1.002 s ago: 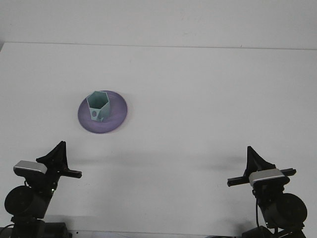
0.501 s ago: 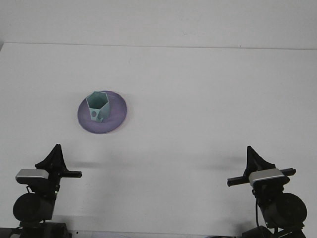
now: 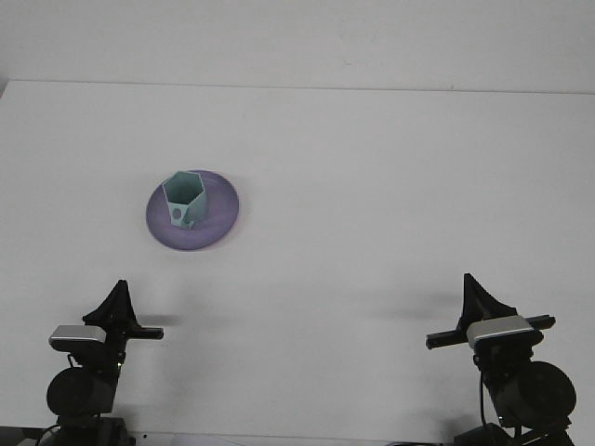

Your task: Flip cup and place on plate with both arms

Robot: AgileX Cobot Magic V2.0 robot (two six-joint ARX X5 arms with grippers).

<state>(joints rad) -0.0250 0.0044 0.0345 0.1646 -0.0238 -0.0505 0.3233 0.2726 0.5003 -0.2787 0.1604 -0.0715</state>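
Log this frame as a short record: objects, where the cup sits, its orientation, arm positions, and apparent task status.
objects: green cup, purple plate, white table
cup location: on the plate, left of the table's centre
cup orientation: upright, open mouth facing up
left gripper: low at the near left edge, apart from the plate, holding nothing
right gripper: low at the near right edge, far from the plate, holding nothing
contact: neither arm touches cup or plate
task status: cup appears already placed on the plate
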